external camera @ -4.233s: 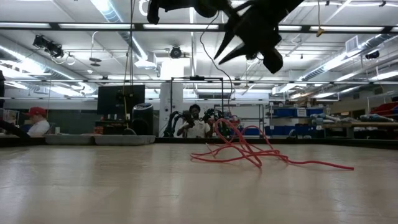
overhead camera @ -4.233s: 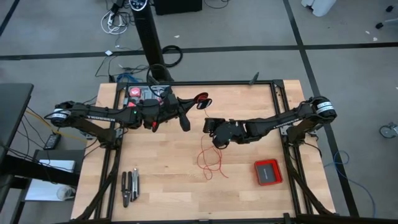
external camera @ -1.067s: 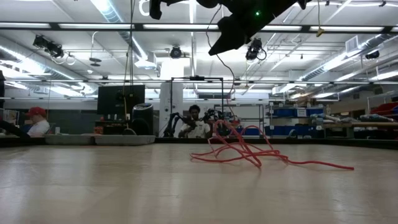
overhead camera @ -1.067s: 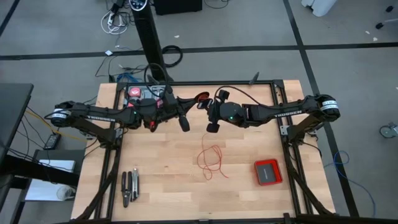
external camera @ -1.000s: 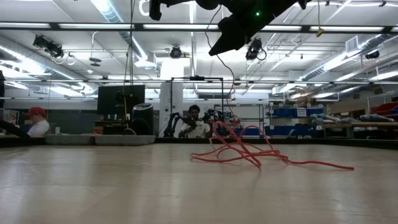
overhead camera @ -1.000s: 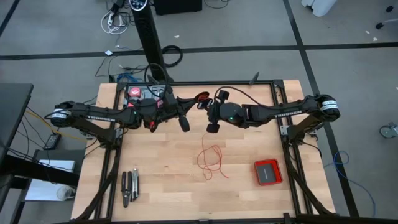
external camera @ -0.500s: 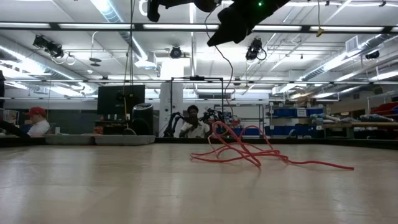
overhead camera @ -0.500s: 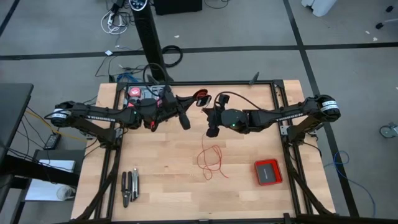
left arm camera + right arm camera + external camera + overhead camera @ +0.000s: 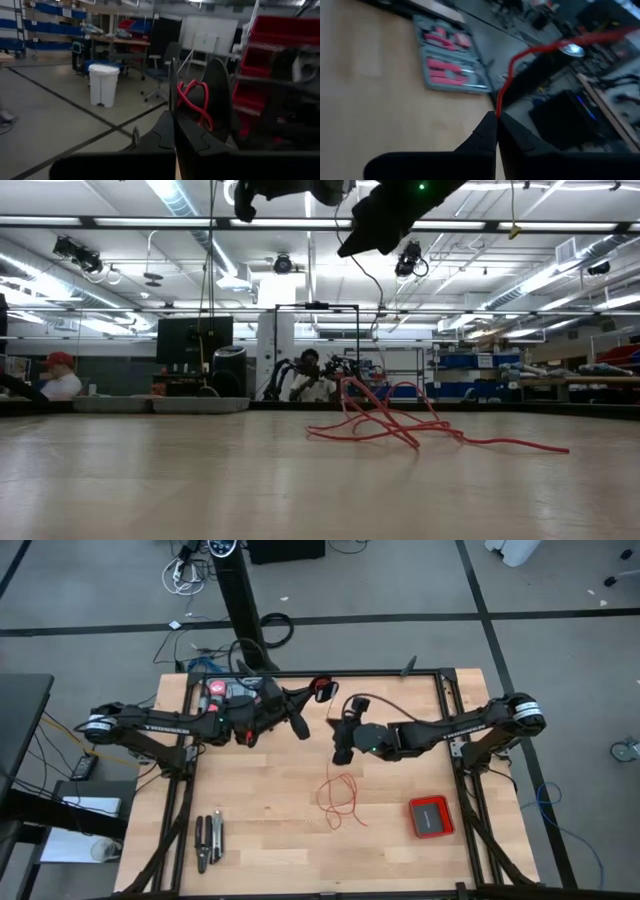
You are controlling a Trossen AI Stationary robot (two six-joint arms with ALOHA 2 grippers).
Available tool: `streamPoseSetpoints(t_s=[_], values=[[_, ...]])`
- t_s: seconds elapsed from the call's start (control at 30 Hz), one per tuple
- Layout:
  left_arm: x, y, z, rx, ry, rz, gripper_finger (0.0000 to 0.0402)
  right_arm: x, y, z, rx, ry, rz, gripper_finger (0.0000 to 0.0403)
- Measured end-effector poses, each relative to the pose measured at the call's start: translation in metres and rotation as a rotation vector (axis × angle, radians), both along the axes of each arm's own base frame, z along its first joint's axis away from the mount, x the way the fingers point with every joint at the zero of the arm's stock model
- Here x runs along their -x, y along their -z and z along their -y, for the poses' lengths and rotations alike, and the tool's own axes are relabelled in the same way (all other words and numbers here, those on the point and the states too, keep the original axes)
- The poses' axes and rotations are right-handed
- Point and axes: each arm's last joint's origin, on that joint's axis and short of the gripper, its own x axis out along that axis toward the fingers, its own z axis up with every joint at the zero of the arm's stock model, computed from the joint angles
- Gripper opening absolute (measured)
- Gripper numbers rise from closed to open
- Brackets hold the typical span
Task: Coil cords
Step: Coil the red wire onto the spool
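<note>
Red wire lies partly as loose squiggly loops mid-surface, partly wound on a small black spool clenched in the left gripper. The right gripper, raised well above the loops, has its jaws clenched on a strand running up toward the spool. Winding looks underway; next, another turn seems needed, feeding slack without snagging. On the wooden surface sit a flat red box, pliers and a tool case. Beyond, a person sits among shelving.
</note>
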Motion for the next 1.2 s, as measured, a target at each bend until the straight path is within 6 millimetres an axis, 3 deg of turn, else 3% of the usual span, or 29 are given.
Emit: streamPoseSetpoints(t_s=[0.23,0.5,0.83,1.2], values=[[-0.025,0.019,0.000,-0.023,0.010,0.025,0.0000,-0.011,0.024,-0.013,-0.009,-0.070,-0.085,0.0031],[-0.040,0.039,0.000,-0.087,0.006,-0.046,0.0000,0.024,0.009,-0.037,-0.042,0.003,-0.118,0.0071],[-0.005,0.075,0.002,-0.198,0.026,0.179,0.0000,0.068,-0.007,-0.034,-0.153,0.055,-0.188,0.0083],[0.004,0.097,0.011,-0.435,0.271,0.093,0.0000,0.060,-0.052,-0.014,-0.270,-0.260,0.077,0.0084]])
